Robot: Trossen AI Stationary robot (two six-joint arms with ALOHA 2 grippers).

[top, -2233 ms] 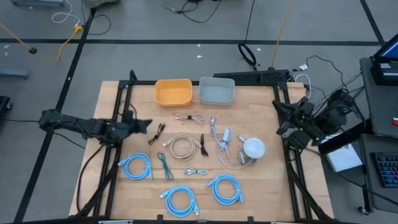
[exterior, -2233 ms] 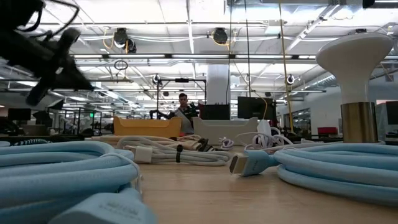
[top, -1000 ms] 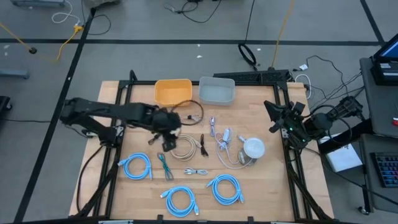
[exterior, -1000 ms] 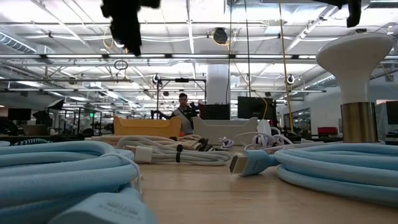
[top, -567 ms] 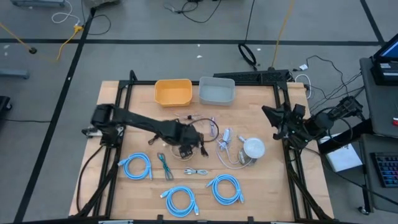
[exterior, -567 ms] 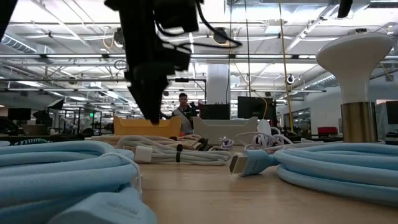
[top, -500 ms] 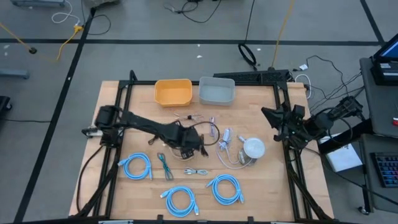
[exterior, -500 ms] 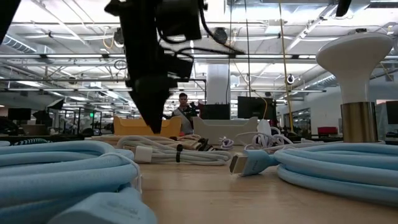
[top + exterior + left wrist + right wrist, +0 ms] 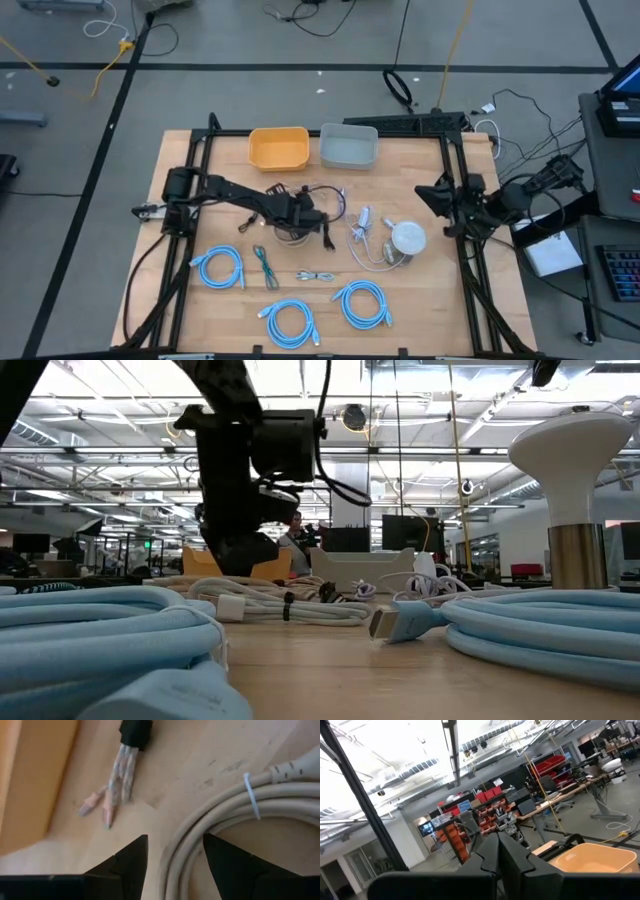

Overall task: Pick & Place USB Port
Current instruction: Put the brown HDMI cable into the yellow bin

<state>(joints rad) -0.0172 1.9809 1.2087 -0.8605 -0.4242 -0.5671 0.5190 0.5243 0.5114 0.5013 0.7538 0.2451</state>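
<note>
A beige coiled USB cable [image 9: 284, 241] lies flat on the wooden table near its middle. My left gripper [image 9: 290, 231] hangs low over it, pointing down and open. In the left wrist view the gripper [image 9: 175, 851] has one finger on each side of the coil's strands [image 9: 210, 822]. In the low view it [image 9: 240, 552] stands just above the coil [image 9: 290, 602]. An orange bin [image 9: 279, 148] and a grey bin [image 9: 348, 146] stand at the far edge. My right gripper [image 9: 430, 194] waits raised at the table's right edge, shut [image 9: 498, 851]. My left gripper comes at the coil from above, its fingers [image 9: 131, 855] standing across several strands at the coil's edge [image 9: 175, 845]. The coil lies flat on the table. Whether the fingers touch the strands, I cannot tell.
A small tied cable [image 9: 120, 775] lies between the coil and the orange bin's wall [image 9: 30, 780]. Light-blue coils [image 9: 219, 267] [image 9: 289, 322] [image 9: 363, 304] lie along the near side. A white round device [image 9: 408, 238] with its cords sits right of the middle, with small cables [image 9: 316, 275] about.
My left gripper has swung from the table's left part toward the middle, over the beige coil, then come down until its fingers stand at the coil. The coil has stayed where it was.
</note>
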